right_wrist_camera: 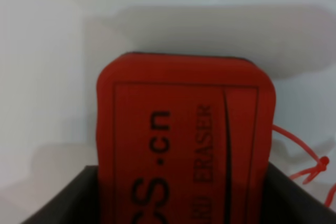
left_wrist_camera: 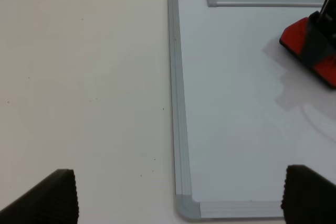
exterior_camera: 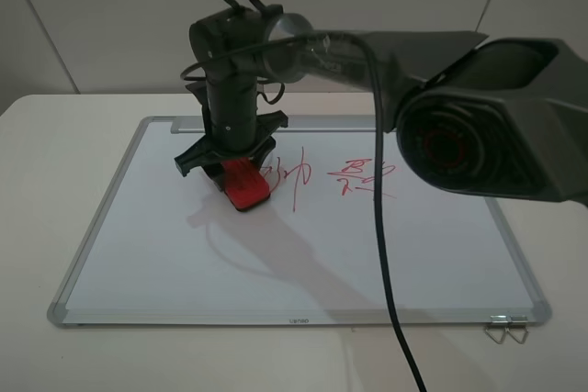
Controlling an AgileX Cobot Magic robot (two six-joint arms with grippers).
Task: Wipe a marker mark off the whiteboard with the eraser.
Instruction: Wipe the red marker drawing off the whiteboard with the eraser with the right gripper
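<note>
Eraser (exterior_camera: pixel 246 187) near the whiteboard's (exterior_camera: pixel 156 254) far edge, left of its middle, felt side down and apparently touching the surface. Right gripper (exterior_camera: pixel 231 164) clamped across its long sides, fingers pressed against the red shell. Marker mark (exterior_camera: pixel 294 174) just beside it, toward the board's centre, thin tail running toward the near edge; zigzag scribble (exterior_camera: pixel 365 176) further toward the board's right edge. Left gripper (left_wrist_camera: pixel 181 195) by the board's left near corner, fingers wide apart, nothing between them. Probably light: stiff plastic body, soft felt base, some drag on the glossy surface. Best gripped low on the flat sides, square, for even pressure without tipping.
</note>
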